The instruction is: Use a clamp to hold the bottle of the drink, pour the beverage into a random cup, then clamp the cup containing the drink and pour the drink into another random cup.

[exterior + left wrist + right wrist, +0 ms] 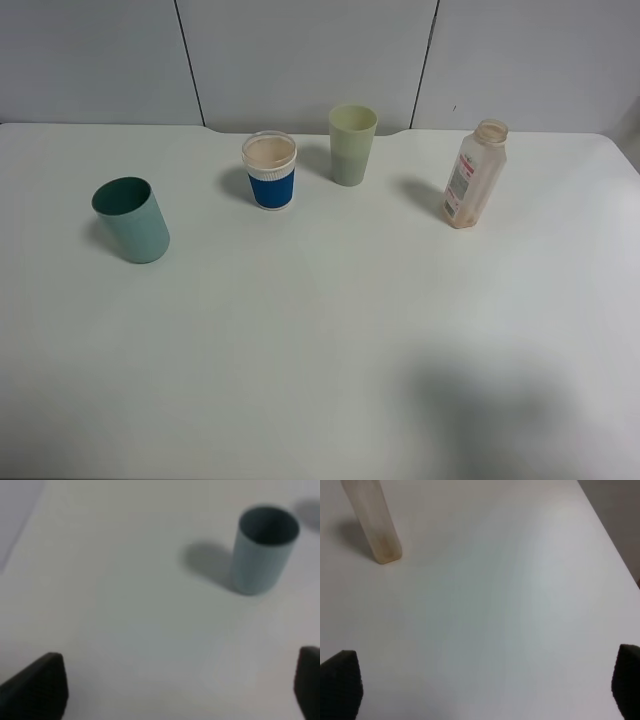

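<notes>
Exterior high view: bottle (474, 176) stands upright at back right of the white table (320, 350), uncapped, only tan residue inside. Blue-banded cup (270, 172) holds tan drink (269, 151), just left of the pale green tumbler (352, 145); teal cup (131, 220) well apart at far left. Left gripper (180, 687) jaws wide, holding nothing, teal cup ahead. Right gripper (485, 690) jaws wide, empty, bottle ahead.

1. Front half of the bench (320, 380) lay bare.
2. Teal cup (132, 220), blue-banded cup (270, 172), green tumbler (352, 144) and bottle (475, 175) stood along the rear.
3. Blue-banded cup and tumbler stood near each other; wider gaps separated the rest.
</notes>
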### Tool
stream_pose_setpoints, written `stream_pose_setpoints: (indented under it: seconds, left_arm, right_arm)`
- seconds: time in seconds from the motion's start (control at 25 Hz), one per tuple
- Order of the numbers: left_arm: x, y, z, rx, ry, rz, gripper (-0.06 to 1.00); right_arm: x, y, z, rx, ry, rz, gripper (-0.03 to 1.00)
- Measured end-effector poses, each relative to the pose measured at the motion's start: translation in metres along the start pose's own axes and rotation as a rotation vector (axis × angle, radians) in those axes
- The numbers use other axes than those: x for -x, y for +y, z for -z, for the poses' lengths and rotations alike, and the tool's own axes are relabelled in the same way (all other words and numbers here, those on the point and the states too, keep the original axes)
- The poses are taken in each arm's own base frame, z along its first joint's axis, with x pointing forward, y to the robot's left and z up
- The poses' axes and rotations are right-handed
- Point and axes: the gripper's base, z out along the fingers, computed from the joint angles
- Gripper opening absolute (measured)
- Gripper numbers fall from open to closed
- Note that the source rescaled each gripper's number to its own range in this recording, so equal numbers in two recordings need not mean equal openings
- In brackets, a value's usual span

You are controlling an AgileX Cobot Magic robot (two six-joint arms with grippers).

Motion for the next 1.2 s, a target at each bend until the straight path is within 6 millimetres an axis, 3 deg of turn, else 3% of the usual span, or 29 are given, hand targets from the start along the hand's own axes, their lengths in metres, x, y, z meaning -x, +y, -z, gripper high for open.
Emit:
stream_pose_setpoints:
  seconds: [0.44, 0.8, 1.2]
  left_arm:
    - [-0.0037, 0.0033, 0.0065, 0.04, -0.049, 0.028, 0.74]
    - [-0.0037, 0.0047, 0.0065, -0.149, -0.053, -0.075, 0.74]
    - [-0.0037, 0.0048, 0.0064, -0.16, -0.053, -0.08, 0.74]
  right_arm:
    - [0.0, 0.0, 0.0, 0.0, 0.0, 0.0, 1.0]
    - [0.0, 0.0, 0.0, 0.0, 0.0, 0.0, 1.0]
    - [0.0, 0.0, 0.0, 0.0, 0.0, 0.0, 1.0]
